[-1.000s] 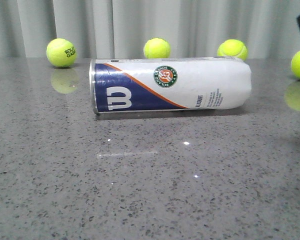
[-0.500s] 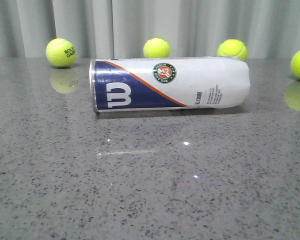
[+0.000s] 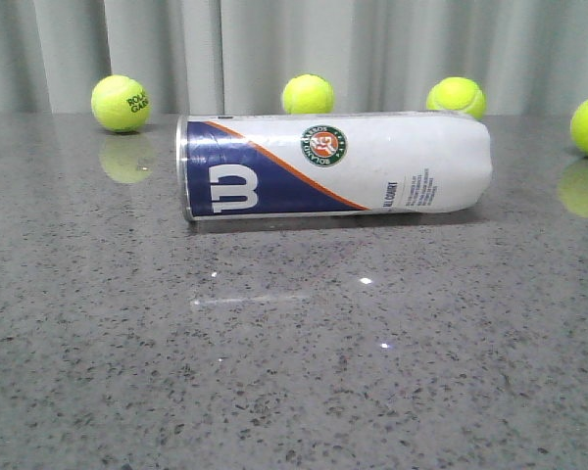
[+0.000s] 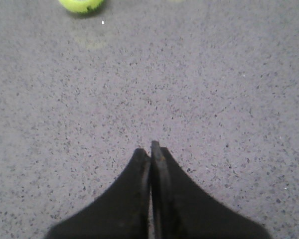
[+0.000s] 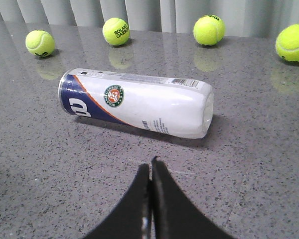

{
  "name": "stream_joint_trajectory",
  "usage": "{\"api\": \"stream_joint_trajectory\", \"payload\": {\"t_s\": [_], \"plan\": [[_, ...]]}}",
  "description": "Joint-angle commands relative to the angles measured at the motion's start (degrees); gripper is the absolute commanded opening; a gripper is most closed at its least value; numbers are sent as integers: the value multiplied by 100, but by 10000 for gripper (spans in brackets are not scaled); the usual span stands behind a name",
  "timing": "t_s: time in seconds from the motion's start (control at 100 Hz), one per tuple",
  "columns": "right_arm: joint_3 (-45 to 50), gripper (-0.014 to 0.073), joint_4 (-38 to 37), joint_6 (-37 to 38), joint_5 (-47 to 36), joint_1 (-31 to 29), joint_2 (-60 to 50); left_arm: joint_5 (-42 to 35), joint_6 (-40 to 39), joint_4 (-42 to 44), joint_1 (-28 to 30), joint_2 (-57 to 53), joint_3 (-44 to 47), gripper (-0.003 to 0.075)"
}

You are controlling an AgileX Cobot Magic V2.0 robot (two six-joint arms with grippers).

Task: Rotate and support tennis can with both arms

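- Grey speckled table [image 3: 294, 372] under us, pale pleated curtain [image 3: 372, 49] at the back, glossy enough to mirror what sits on it
- Nearest in: right gripper [image 5: 150, 167], fingers pressed together with nothing between them, hanging above bare stone just short of the can
- Left gripper [image 4: 150, 149] likewise pinched closed and empty; its camera finds only stone and one ball, no can, so I judge the right arm is the nearer one
- Tennis can [image 3: 333, 166] lies on its side mid-table, long axis running left to right across the robot, metal-rimmed end to the left, white rounded end to the right
- From the right fingers it sits straight ahead, apart, untouched
- Beyond it, tennis balls [image 3: 308, 94] strung along the far edge
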Motion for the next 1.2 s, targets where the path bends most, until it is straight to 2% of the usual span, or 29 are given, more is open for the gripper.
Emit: {"api": "stream_joint_trajectory", "payload": {"t_s": [0.0,0.02,0.03,0.09,0.1,0.12,0.16,0.23,0.47,0.7,0.96,1.09,1.19], "plan": [[-159,-60,-39,-62,-431,-6,25,-296,-43,-95,12,530,-341,134],[-159,-60,-39,-62,-431,-6,25,-318,-43,-107,12,621,-370,181],[-159,-60,-39,-62,-431,-6,25,-331,-43,-107,12,651,-381,181],[-159,-60,-39,-62,-431,-6,25,-439,-43,-238,12,896,-478,367],[-159,-60,-39,-62,-431,-6,25,-460,-43,-238,12,920,-489,367],[-159,-60,-39,-62,-431,-6,25,-509,-43,-290,12,991,-524,440],[-159,-60,-39,-62,-431,-6,25,-606,-43,-379,12,1128,-592,531],[-159,-60,-39,-62,-431,-6,25,-725,-43,-668,12,1367,-734,606],[-159,-60,-39,-62,-431,-6,25,-407,135,-2529,-179,2498,-1418,604],[-159,-60,-39,-62,-431,-6,25,-315,1753,-5139,-929,3796,-2108,545],[-159,-60,-39,-62,-431,-6,25,-111,3202,-7016,-1694,5423,-2955,545],[-159,-60,-39,-62,-431,-6,25,487,3672,-7804,-1786,6269,-3428,538],[-159,-60,-39,-62,-431,-6,25,1276,4034,-8454,-1786,6828,-3736,477]]}}
